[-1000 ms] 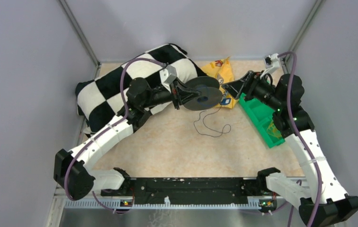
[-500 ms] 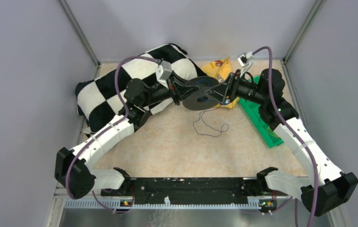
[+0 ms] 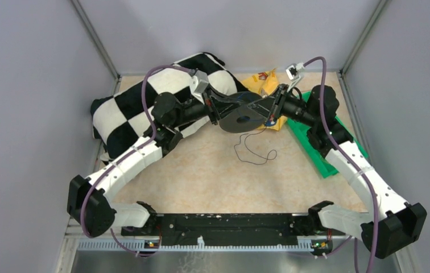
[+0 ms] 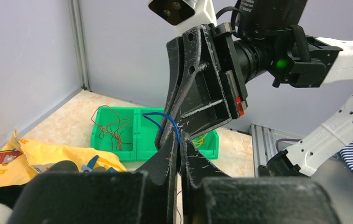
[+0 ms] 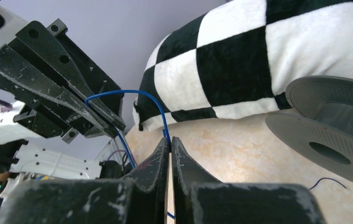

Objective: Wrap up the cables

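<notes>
A thin blue cable arcs between my two grippers, which meet tip to tip above the dark grey spool. My left gripper has its jaws close together on the cable. In the right wrist view my right gripper is shut on the same cable, and the left gripper's fingers stand just beyond it. The spool lies to the right there. From above, the left gripper and right gripper sit over the spool, and a loose cable loop trails on the table.
A black-and-white checkered cloth lies at the back left. A yellow bag sits behind the spool. At the right stands a green bin whose compartments hold brown wire and yellow wire.
My right arm swung left to the spool and its jaws closed on the cable beside the left gripper. The cable loop on the table shifted slightly.
</notes>
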Robot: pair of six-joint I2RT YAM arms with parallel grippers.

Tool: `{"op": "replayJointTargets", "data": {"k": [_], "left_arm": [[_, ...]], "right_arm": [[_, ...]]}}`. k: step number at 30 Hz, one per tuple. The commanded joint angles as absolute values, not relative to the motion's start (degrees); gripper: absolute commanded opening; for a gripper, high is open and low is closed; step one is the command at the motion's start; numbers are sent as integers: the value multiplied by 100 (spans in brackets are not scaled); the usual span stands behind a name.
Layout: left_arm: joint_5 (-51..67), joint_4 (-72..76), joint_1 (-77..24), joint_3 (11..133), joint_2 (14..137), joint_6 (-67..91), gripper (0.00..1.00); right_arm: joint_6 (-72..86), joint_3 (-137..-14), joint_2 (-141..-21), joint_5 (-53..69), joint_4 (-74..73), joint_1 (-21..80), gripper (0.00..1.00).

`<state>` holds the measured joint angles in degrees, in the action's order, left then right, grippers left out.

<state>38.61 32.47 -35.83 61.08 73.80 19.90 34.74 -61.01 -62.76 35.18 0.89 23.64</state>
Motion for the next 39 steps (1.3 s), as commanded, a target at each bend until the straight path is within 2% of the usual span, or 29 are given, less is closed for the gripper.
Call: {"op": "replayJointTargets", "data": {"k": [1, 2, 4, 5, 6, 9, 12, 16, 23, 31, 39], "left_arm": [[3579, 2636, -3601, 6715, 7641, 2018, 27], [3383, 2276, -3598, 6881, 7745, 2035, 50], [2688, 1562, -3574, 7242, 7972, 2107, 85], [2261, 1254, -3528, 7363, 8093, 2106, 96], [2133, 975, -3414, 7488, 8253, 2094, 98], [2351, 117, -2922, 8120, 8901, 2169, 99], [2485, -625, -2572, 8825, 9667, 1988, 99], [2175, -1673, -2529, 9951, 10560, 671, 99], [2487, -1597, -2645, 10305, 11048, -1025, 99], [2894, -1733, -2853, 10575, 11422, -1575, 83], [2621, -1496, -2947, 10616, 11810, -1407, 67]], "right_arm": [[3318, -6179, -6118, 2649, -155, 2444, 0], [3274, -6278, -6052, 2007, -698, 2431, 0], [3139, -6434, -5941, 738, -1650, 2365, 0], [3070, -6452, -5862, 348, -1978, 2249, 0], [2992, -6447, -5773, 207, -2196, 2083, 0], [2576, -6515, -5490, 98, -2761, 1610, 0], [1995, -6753, -5310, -348, -3352, 1573, 0], [1416, -7081, -5261, -391, -3902, 1572, 0], [1295, -7319, -5288, -76, -4102, 1571, 0], [1457, -7373, -5344, -12, -4152, 1571, 0], [1599, -7344, -5374, 274, -4059, 1571, 0]]}}
